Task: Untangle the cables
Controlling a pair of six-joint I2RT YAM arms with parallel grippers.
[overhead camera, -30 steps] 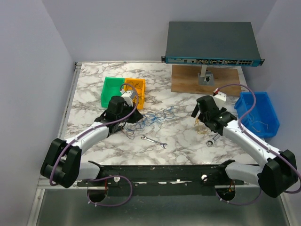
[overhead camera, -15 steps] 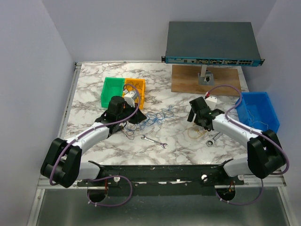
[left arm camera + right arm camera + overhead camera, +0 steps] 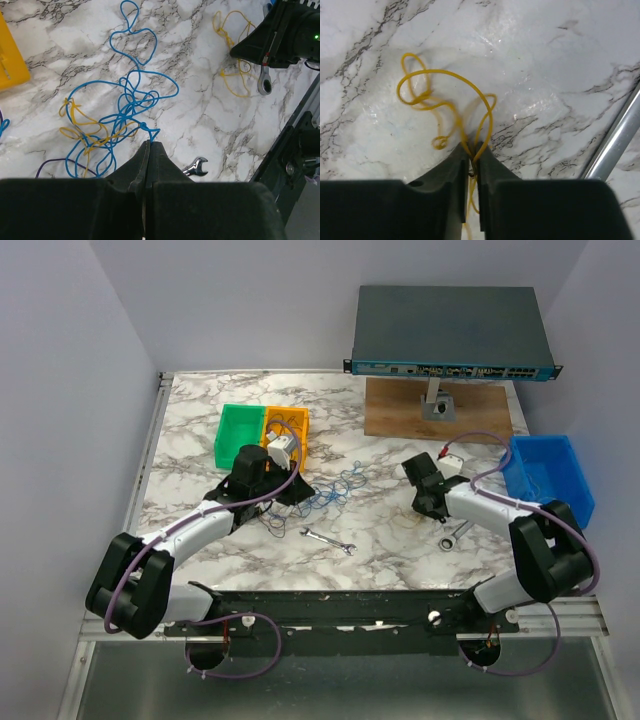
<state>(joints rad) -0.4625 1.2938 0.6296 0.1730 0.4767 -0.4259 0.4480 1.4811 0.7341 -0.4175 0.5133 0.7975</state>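
**One yellow cable apart, the main knot not yet undone**

The job looks partly done. One yellow cable [image 3: 445, 75] lies alone on the counter [image 3: 545, 60], well apart from the other cables [image 3: 125, 107]. The right claw [image 3: 471, 150] is nearly pressed together, with two strands of this cable running up between its fingers, so it appears to be pinching it. The cable's loose loops lie just ahead of the tips and off to their left.

The rest remains to be sorted. The left claw [image 3: 149, 145] is pressed together, and a small bend of the blue cable [image 3: 150, 90] seems nipped at its tips. Straight ahead of that claw the blue cable piles up in crossing loops around a small knot. A second yellow strand [image 3: 80, 117] is woven through it to the left, and a dark strand [image 3: 55, 162] curves out nearer the claw's left side.

All the cables are hair-thin, limp and springy-looking, and they lie mostly flat on the counter, rising where the claws hold them.
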